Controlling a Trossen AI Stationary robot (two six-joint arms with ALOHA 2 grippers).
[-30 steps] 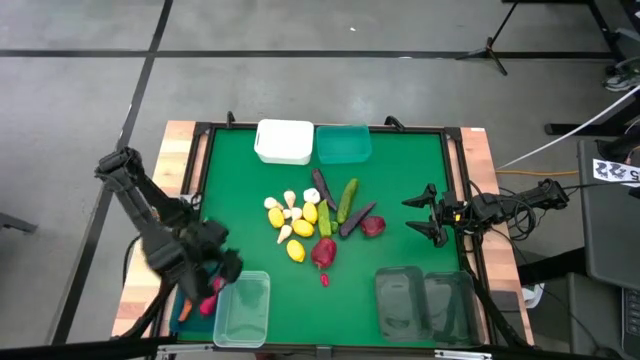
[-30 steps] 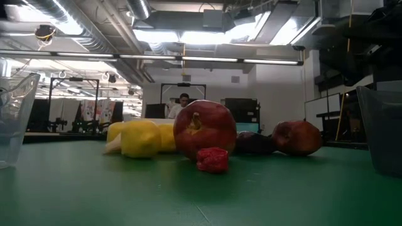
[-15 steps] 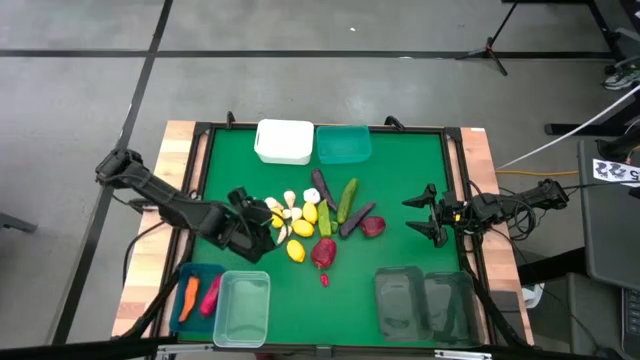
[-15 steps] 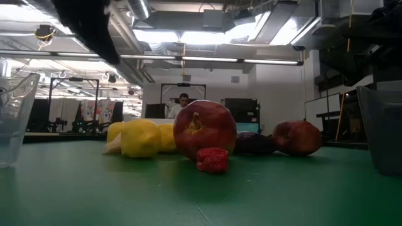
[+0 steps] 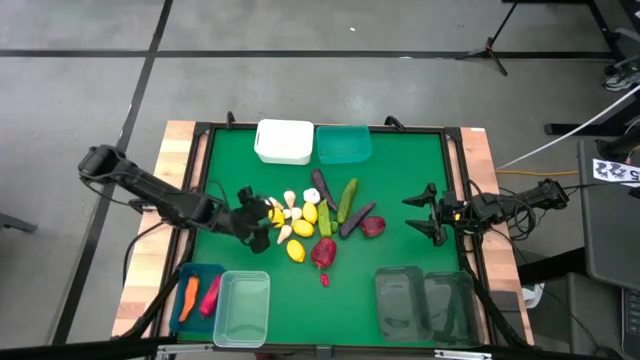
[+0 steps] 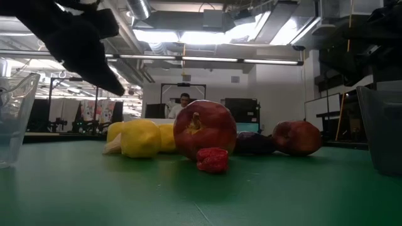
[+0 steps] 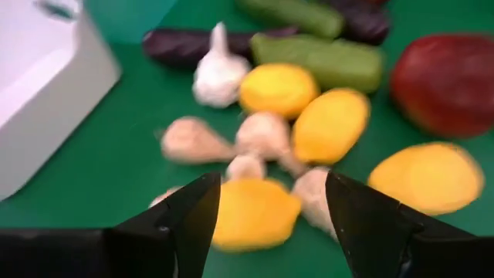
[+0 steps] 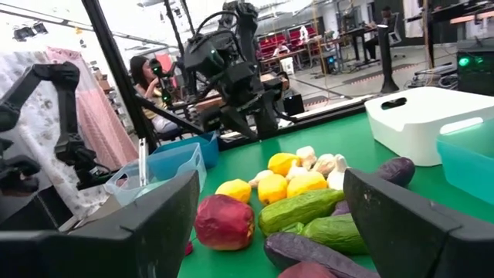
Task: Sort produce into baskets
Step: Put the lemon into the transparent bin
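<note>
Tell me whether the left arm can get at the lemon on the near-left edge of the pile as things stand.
Probably yes. The left gripper hangs open right over that lemon, fingers either side. Only small garlic bulbs crowd it, so they might get nudged. The right gripper waits far off by the table's right edge.
</note>
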